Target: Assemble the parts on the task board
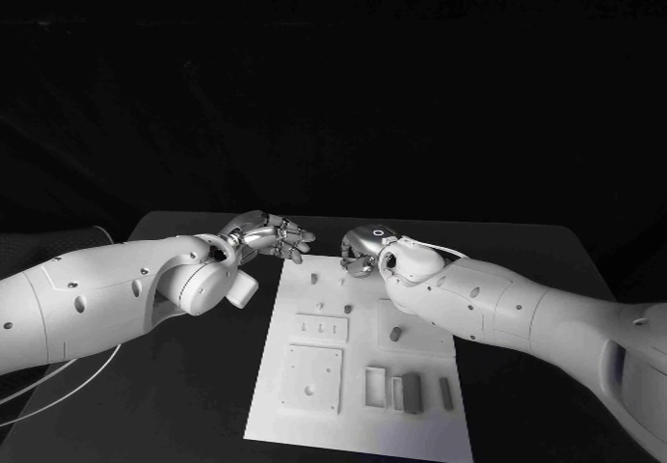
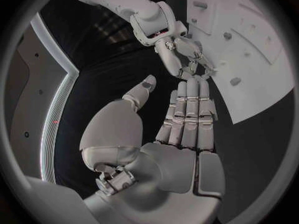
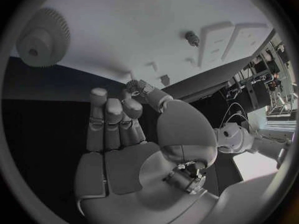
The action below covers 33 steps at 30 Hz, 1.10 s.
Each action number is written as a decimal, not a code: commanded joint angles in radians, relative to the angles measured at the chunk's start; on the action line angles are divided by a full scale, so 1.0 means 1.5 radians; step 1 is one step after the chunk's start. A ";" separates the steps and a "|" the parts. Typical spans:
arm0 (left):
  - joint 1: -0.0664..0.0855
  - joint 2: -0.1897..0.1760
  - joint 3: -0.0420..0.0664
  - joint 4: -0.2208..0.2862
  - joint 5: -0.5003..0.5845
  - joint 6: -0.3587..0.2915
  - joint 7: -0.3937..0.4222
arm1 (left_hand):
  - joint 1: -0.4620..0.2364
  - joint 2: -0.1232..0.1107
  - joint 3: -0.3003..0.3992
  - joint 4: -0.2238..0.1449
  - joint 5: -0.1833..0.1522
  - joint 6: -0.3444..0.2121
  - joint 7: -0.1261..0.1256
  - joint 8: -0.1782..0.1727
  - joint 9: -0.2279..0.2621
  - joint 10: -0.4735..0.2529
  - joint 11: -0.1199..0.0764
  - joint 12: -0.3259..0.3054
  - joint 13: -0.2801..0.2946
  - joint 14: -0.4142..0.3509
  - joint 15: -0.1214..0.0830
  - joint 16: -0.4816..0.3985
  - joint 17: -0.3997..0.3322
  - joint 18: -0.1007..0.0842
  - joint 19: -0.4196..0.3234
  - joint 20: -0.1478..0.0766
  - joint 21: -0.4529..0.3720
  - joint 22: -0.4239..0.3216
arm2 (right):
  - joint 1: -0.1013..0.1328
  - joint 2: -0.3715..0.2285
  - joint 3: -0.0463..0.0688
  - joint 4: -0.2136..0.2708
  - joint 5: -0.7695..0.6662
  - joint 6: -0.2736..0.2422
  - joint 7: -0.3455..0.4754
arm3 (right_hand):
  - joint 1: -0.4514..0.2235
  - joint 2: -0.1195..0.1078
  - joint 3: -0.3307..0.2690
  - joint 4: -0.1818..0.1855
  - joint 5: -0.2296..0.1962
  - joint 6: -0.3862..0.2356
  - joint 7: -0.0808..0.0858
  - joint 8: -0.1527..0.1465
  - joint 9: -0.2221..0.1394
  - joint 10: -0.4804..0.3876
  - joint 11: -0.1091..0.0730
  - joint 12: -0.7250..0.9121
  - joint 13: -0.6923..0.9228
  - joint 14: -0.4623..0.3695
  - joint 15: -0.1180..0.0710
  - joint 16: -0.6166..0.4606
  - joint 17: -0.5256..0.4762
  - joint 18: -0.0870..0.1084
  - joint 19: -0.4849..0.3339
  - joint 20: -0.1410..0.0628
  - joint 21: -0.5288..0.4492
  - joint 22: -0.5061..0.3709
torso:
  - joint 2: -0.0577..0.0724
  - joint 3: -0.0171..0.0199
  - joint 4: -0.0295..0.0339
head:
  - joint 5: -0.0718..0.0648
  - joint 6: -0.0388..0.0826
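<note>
At the upper left of the board in the head view, the left hand [image 1: 273,237] hovers just off the far left corner of the task board [image 1: 348,434], its fingers straight and lying side by side with the thumb held apart, and nothing in them. The white board runs from the picture's middle down towards its lower edge. Short pegs [image 1: 314,279] stand on its upper half, and grey blocks [image 1: 412,394] sit in slots at its lower right. Right of the left hand, at the board's top edge, the right hand [image 1: 364,251] is curled down over the plate. The right wrist view shows its thumb and a fingertip closed narrowly on what looks like a small toothed part [image 3: 134,85], while the other fingers stand upright beside it. Beyond those fingertips a large gear [image 3: 42,37] lies flat on the board, apart from the pinched part. The next move probably turns on this: the small part is already in the right hand, above the far end of the board, so that hand is the nearer one to set it down, with its axis upright, onto a peg. I cannot tell which peg is meant. No brand, label or writing can be read anywhere.
</note>
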<state>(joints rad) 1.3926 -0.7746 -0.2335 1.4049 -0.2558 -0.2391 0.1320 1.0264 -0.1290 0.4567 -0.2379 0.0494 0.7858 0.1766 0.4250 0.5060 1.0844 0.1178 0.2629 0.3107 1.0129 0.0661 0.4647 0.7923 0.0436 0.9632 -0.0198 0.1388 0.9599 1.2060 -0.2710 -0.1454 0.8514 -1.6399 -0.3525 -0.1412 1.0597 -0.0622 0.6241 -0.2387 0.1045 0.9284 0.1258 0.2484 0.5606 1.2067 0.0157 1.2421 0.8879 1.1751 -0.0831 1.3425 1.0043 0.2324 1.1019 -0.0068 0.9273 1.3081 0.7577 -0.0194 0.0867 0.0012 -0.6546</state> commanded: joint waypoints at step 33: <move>0.001 0.000 0.001 -0.001 -0.006 -0.002 0.000 | 0.000 -0.006 -0.002 0.003 0.000 0.003 0.002 -0.006 0.002 -0.001 0.000 -0.003 0.003 0.003 0.000 -0.005 0.002 -0.006 0.001 -0.006 -0.005 0.002 | -0.006 -0.007 -0.007 0.011 -0.027 0.004 0.001 | 0.003 -0.006 0.003 -0.004 -0.003 0.000 0.002 -0.002 0.001 0.004 0.001 0.000 -0.001 0.003 -0.002 0.005 -0.001 0.020 0.002 -0.003 0.005 0.012 | 0.000 -0.0002 0.0002 | -0.002 0.001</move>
<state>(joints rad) 1.3928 -0.7749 -0.2335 1.4018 -0.2623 -0.2400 0.1262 1.0264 -0.1290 0.4545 -0.2358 0.0494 0.7858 0.1766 0.4212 0.5086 1.0844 0.1178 0.2629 0.3137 1.0129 0.0662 0.4607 0.7941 0.0430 0.9632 -0.0198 0.1350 0.9613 1.1976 -0.2815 -0.1561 0.8651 -1.6634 -0.3568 -0.1410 1.0637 -0.0660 0.6268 -0.2415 0.1045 0.9261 0.1246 0.2458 0.5632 1.2084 0.0139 1.2421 0.8871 1.1739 -0.0819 1.3459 1.0042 0.2325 1.1028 -0.0059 0.9313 1.3078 0.7570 -0.0198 0.0861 -0.0018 -0.6539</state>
